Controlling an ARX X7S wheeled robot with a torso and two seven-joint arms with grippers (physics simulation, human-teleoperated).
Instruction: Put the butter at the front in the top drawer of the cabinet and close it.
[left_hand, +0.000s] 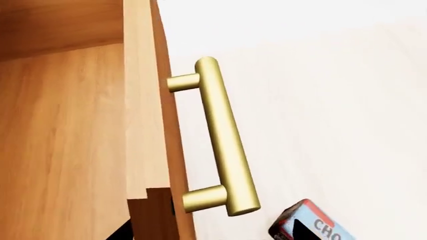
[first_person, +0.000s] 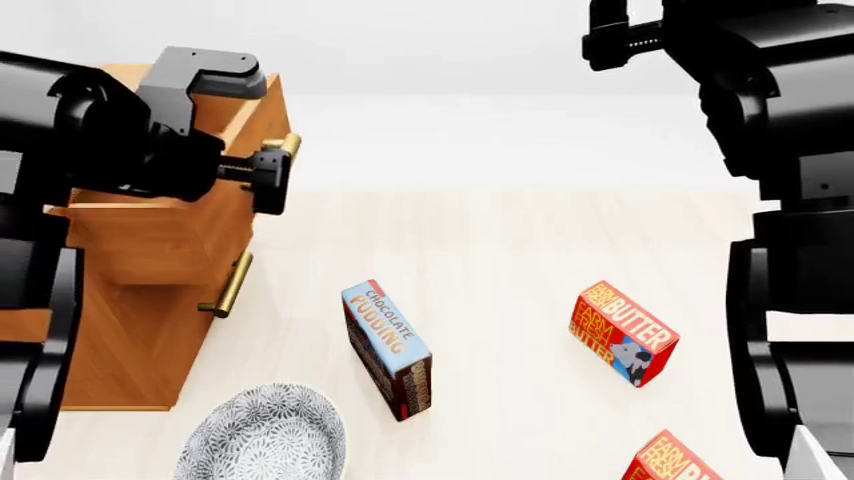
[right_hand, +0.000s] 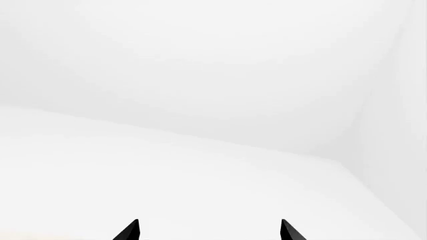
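Pale floor (first_person: 534, 250) is seen; butter (first_person: 625, 333) lies right. Left gripper (first_person: 271, 172) is at the top drawer (first_person: 160, 235) handle (first_person: 283, 147), grip indiscernible. Right gripper (right_hand: 209, 231) is spread, unladen. Straight pulling is advised.

Pale wood-grain surface (first_person: 534, 250) carries: cabinet (first_person: 134, 330) at left; patterned bowl (first_person: 263, 435) at near edge; chocolate pudding box (first_person: 387, 345) centre; butter (first_person: 623, 332) right of it; second butter carton (first_person: 667, 462) nearer, partly cropped.

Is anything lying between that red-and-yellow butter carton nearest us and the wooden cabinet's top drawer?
Yes: the blue-and-brown chocolate pudding box lies on the floor between the front red-and-yellow butter carton and the light wooden cabinet's top drawer.
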